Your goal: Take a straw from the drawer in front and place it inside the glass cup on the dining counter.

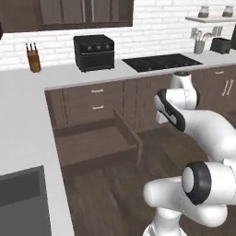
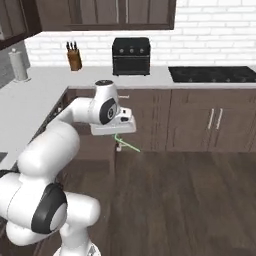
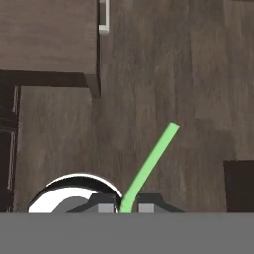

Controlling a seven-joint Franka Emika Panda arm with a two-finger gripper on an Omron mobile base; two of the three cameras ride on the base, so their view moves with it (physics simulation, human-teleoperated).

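The claw (image 3: 122, 207) is closing tight on 1 end of the straw (image 3: 148, 166); in the hand view its 2 dark tips are pinching the green stick at its base, and the rest is slanting up and away over the wooden floor (image 3: 188, 74). In the right base view the straw (image 2: 127, 143) is hanging below the hand, angling down toward the floor beside the cabinets. So the straw is sitting in the claw, out of the drawer (image 1: 99, 143), which is standing pulled open below the grey desk (image 1: 27, 120) in the left base view.

Judging by its look, the straw is very light and thin, stiff enough to be holding its line without drooping, yet smooth and round, so it could be pivoting or slipping between flat pads. The hold is at the very end, leaving a long free length; that is suiting an end-first drop into a cup, but any bump against a rim could be levering it askew. A hold nearer the middle would be steadier but would leave less to insert. Squeezing hard could be crushing it.

The cup and dining desk are not something I can place here.
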